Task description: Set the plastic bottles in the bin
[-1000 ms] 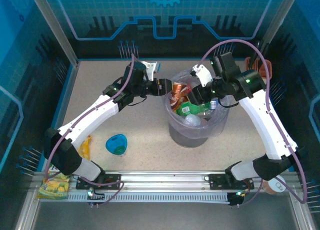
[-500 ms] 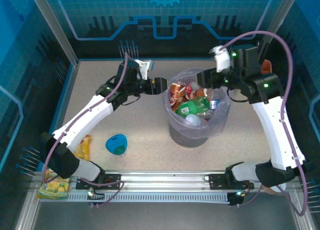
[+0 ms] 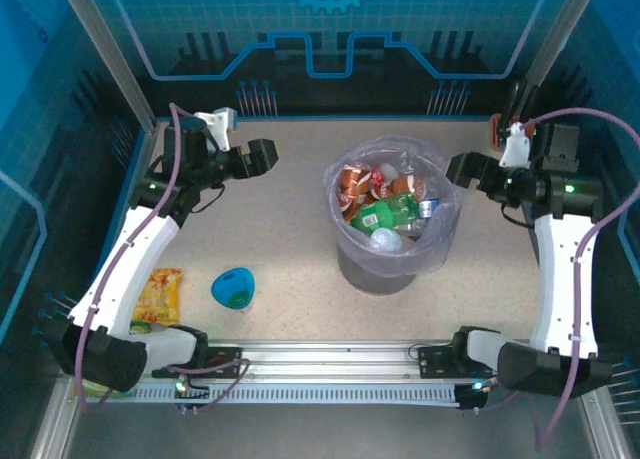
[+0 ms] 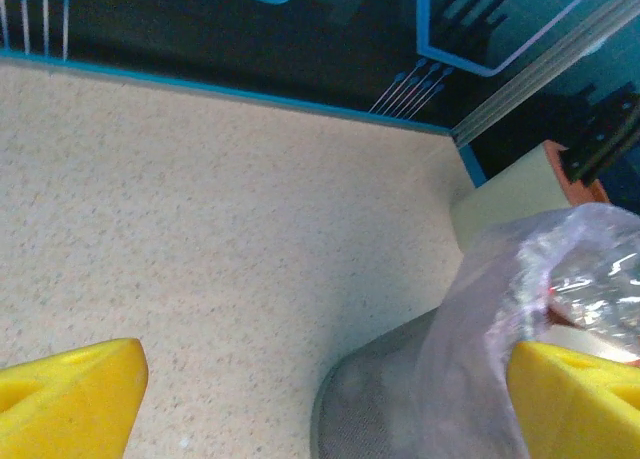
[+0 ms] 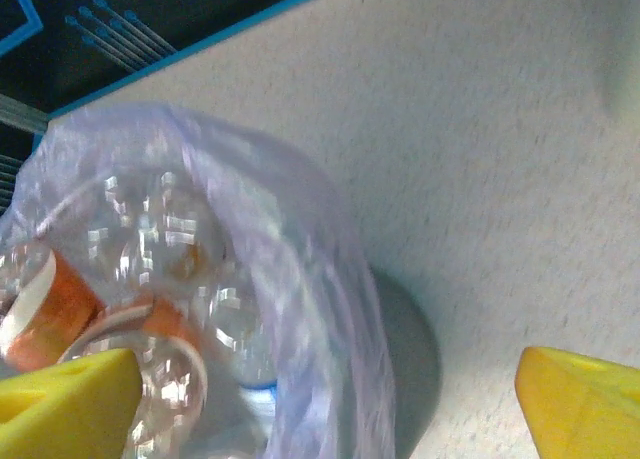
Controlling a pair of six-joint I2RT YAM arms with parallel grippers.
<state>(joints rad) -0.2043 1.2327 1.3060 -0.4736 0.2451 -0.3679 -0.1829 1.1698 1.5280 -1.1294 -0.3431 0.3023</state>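
Left hand and right hand have drawn back from bin, both now spread wide, empty. Plastic bottles heaped inside; task looks near done.

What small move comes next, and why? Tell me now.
Probably move the right hand in to the bin's right rim, since no pick seems left. The left fingers and right fingers stand open and empty on either side of the bin. The plastic bottles lie inside it. On the table I see a blue bowl and a yellow snack packet, no bottle.
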